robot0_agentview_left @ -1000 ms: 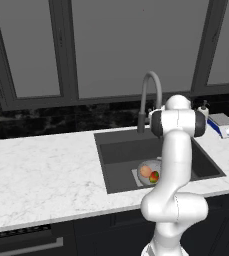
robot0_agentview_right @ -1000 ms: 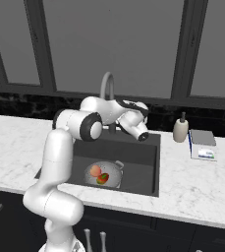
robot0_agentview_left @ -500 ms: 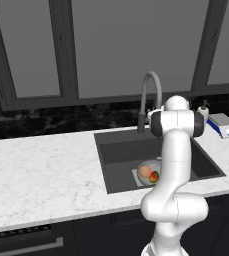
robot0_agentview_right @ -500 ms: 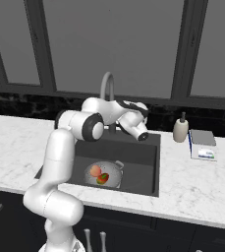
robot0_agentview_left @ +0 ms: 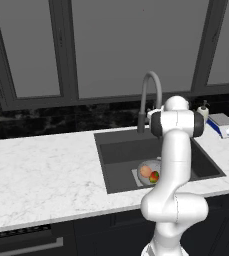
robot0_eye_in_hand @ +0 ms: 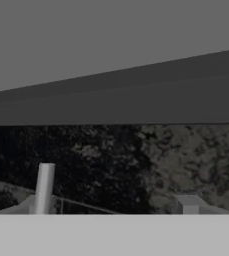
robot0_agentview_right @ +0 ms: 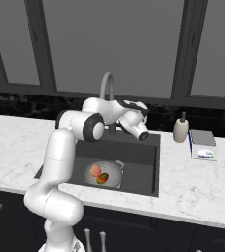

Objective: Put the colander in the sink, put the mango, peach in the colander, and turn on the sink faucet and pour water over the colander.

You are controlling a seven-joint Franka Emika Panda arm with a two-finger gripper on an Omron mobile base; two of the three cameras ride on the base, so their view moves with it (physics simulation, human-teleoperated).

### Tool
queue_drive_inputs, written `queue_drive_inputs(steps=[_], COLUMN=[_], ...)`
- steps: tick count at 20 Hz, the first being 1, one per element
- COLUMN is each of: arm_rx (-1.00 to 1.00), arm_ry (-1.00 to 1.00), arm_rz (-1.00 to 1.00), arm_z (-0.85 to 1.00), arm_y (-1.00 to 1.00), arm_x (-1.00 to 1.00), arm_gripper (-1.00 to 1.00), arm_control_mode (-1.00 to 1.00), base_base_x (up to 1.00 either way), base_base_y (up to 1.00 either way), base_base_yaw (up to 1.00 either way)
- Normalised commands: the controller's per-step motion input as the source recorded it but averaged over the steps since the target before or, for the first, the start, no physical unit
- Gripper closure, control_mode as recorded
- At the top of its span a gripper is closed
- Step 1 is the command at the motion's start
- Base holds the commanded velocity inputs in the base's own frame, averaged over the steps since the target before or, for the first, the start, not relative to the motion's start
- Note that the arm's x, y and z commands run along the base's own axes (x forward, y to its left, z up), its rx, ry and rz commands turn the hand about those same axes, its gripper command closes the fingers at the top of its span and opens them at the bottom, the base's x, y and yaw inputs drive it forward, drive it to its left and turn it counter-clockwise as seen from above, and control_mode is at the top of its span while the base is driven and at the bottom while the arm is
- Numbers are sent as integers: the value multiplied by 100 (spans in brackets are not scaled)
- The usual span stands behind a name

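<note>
- Nothing much had shifted since the earlier pictures: the arm kept its pose at the back of the sink (robot0_agentview_right: 143, 162), and the fruit lay as before
- Left of the basin, the marble counter (robot0_agentview_left: 41, 170) carried nothing the task called for, which fits a job already gathered into the sink
- Next came the colander (robot0_agentview_right: 104, 174), standing on the sink floor with the peach (robot0_agentview_right: 95, 170) and the mango (robot0_agentview_right: 102, 178) inside it, touching one another; judged from that, the placing steps were done and only the water remained
- Behind it rose the sink faucet (robot0_agentview_left: 151, 97), its arched spout reaching forward over the basin, so a stream would probably fall on or near the colander; no stream showed
- By the tap's base the gripper (robot0_agentview_right: 142, 135) was held level and pointed toward the back wall, most likely so it could reach the small side lever; in the right base view it sat just right of the faucet's foot
- How wide its jaws stood I could not tell, and I saw nothing held in them; in the hand view a pale upright post (robot0_eye_in_hand: 44, 187) stood left of centre against the dark backsplash (robot0_eye_in_hand: 136, 160), perhaps the tap's stem
- Rightmost, a pump bottle (robot0_agentview_right: 181, 129) and a small scale (robot0_agentview_right: 201, 145) stood on the counter, well clear of the work
</note>
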Motion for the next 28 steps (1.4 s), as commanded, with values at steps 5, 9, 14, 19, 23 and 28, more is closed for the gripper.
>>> queue_drive_inputs(steps=[5,9,14,19,23,28], arm_rx=[0,0,0,0,0,0], arm_ry=[0,0,0,0,0,0], arm_rz=[-1,-2,-5,-4,-3,-2], arm_z=[0,0,0,0,0,-1], arm_y=[0,0,-10,-29,-43,-50], arm_x=[24,29,30,14,7,3], arm_gripper=[100,100,100,100,100,100], arm_control_mode=[-100,-100,-100,-100,-100,-100], base_base_x=[0,0,0,0,0,0], base_base_y=[0,0,0,0,0,0], base_base_yaw=[0,0,0,0,0,0])
